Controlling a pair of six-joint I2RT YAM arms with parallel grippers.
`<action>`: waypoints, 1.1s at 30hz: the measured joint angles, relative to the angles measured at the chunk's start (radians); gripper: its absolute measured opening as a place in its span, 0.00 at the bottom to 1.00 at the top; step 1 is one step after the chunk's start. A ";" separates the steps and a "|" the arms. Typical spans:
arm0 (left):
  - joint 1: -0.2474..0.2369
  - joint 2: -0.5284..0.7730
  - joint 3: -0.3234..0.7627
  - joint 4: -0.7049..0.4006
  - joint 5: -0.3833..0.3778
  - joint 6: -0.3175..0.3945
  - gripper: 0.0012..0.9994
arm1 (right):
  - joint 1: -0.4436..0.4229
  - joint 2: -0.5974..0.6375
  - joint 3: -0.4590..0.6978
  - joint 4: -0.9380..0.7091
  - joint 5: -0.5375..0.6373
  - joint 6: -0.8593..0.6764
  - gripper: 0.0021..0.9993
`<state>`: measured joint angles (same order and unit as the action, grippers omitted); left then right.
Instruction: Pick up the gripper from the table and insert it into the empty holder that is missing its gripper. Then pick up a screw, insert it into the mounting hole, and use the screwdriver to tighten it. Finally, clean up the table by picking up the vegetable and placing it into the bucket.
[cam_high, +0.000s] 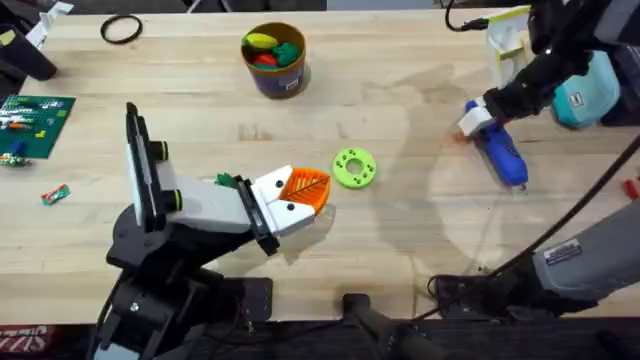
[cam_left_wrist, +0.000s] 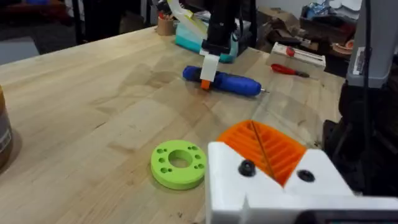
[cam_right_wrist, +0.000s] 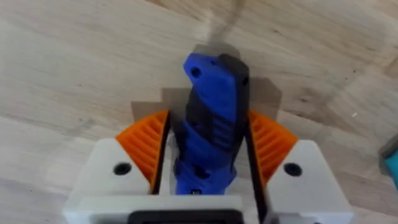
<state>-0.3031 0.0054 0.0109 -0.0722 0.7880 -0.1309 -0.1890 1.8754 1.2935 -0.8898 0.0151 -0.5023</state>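
Observation:
The blue screwdriver (cam_high: 503, 157) lies flat on the table (cam_high: 200, 120) at the right. My right gripper (cam_high: 478, 118) is at its far end, and its orange pads (cam_right_wrist: 147, 146) press both sides of the screwdriver (cam_right_wrist: 210, 134). From the left wrist, the screwdriver (cam_left_wrist: 231, 83) rests on the wood with the right gripper (cam_left_wrist: 209, 70) over its end. My left gripper (cam_high: 303, 190) hovers low at the table's middle, shut with nothing between its pads (cam_left_wrist: 267, 149). The dark-blue bucket (cam_high: 276, 78) stands at the back centre with yellow, green and red vegetables (cam_high: 270, 50) inside. The loose gripper, holder and screw are out of view.
A lime-green ring with holes (cam_high: 354, 167) lies just right of my left gripper. A green circuit board (cam_high: 35, 120) and a small red-and-green item (cam_high: 55, 194) sit at the left edge. A black ring (cam_high: 121, 30) is at the back left, a teal object (cam_high: 585, 95) at the back right.

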 joint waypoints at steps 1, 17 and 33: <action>0.000 0.000 0.000 0.000 0.000 0.001 0.01 | 0.000 0.001 0.000 0.001 0.004 0.002 0.69; 0.000 0.000 0.000 0.000 0.000 0.019 0.01 | -0.002 0.008 0.011 -0.035 0.014 0.001 0.03; 0.000 0.000 0.000 0.000 0.000 0.019 0.01 | -0.002 0.014 0.304 -0.272 0.007 0.017 0.03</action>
<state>-0.3031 0.0052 0.0109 -0.0719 0.7879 -0.1123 -0.1909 1.8893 1.5975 -1.1618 0.0222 -0.4850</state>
